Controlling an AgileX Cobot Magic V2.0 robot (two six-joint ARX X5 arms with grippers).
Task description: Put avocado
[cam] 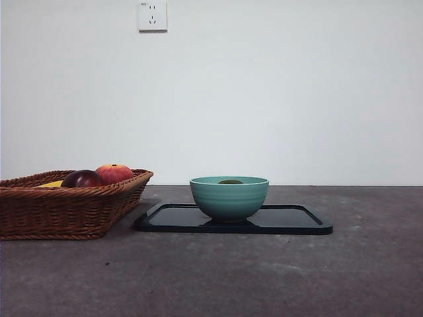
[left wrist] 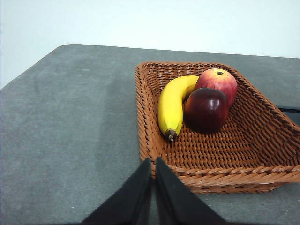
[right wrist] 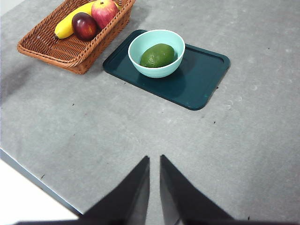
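Observation:
The dark green avocado (right wrist: 158, 55) lies inside a teal bowl (right wrist: 157, 52) that stands on a dark tray (right wrist: 201, 77). In the front view only its top (cam: 230, 181) shows above the bowl's rim (cam: 229, 197). My right gripper (right wrist: 154, 161) is shut and empty, high above the bare table, well apart from the bowl. My left gripper (left wrist: 153, 164) is shut and empty, just outside the near rim of the wicker basket (left wrist: 145, 122).
The wicker basket (cam: 69, 208) stands left of the tray (cam: 291, 221) and holds a banana (left wrist: 172, 104), a dark maroon fruit (left wrist: 206, 109) and a red-orange fruit (left wrist: 218, 80). A wall with a socket (cam: 153, 16) is behind.

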